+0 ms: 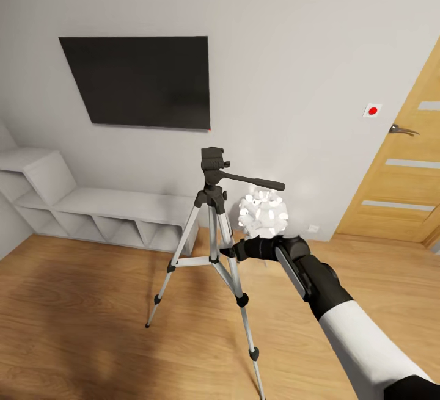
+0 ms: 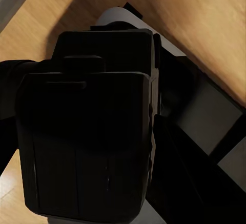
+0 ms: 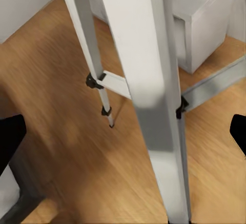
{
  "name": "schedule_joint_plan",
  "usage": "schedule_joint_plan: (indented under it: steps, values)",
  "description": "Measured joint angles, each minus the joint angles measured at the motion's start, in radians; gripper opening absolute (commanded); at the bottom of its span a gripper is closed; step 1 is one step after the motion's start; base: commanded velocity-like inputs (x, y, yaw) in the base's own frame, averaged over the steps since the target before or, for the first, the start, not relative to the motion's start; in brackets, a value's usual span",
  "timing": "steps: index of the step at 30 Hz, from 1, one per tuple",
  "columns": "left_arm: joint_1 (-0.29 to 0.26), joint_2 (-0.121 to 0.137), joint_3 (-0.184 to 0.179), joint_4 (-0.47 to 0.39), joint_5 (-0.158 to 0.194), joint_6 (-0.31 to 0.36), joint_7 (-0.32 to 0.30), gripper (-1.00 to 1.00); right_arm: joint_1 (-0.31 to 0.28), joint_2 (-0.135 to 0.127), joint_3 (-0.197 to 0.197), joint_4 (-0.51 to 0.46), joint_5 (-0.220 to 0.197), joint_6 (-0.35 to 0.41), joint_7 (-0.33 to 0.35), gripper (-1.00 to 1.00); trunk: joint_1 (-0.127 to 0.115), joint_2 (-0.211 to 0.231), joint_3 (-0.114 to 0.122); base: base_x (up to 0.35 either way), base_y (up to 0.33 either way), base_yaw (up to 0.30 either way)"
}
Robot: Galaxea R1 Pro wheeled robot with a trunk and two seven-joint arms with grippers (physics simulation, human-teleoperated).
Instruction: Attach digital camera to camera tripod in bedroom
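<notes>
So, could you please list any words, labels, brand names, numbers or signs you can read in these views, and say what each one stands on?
No text reads anywhere.
Wall plate beside the door: a red dot, no lettering.
TV: blank dark screen, a tiny red light at its lower right corner.
Camera tripod head: no legible brand.
Dark body in the left wrist view: unmarked.

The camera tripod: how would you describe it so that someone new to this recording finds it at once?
Start at the black wall TV and look below its right corner: the camera tripod stands there on the wood floor, in front of the low white shelf unit. Unlike the white clustered-shade lamp beside it, it has three silver legs, black joints and a black head with a long handle.
</notes>
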Motion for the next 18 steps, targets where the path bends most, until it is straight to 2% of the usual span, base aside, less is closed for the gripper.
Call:
schedule_joint_plan:
  steps: [8, 18]
  values:
    - [0.0, -0.001, 0.0, -0.001, 0.0, 0.0, 0.0, -1.0, 0.0, 0.004, -0.002, 0.055, 0.0, -0.105, -0.001, 1.0, 0.0, 0.0, 0.0, 0.0, 0.0, 0.0]
    - [0.0, -0.001, -0.001, -0.003, 0.0, 0.0, 0.0, -1.0, 0.0, 0.014, 0.0, 0.073, -0.003, -0.121, -0.003, 1.0, 0.0, 0.0, 0.0, 0.0, 0.0, 0.0]
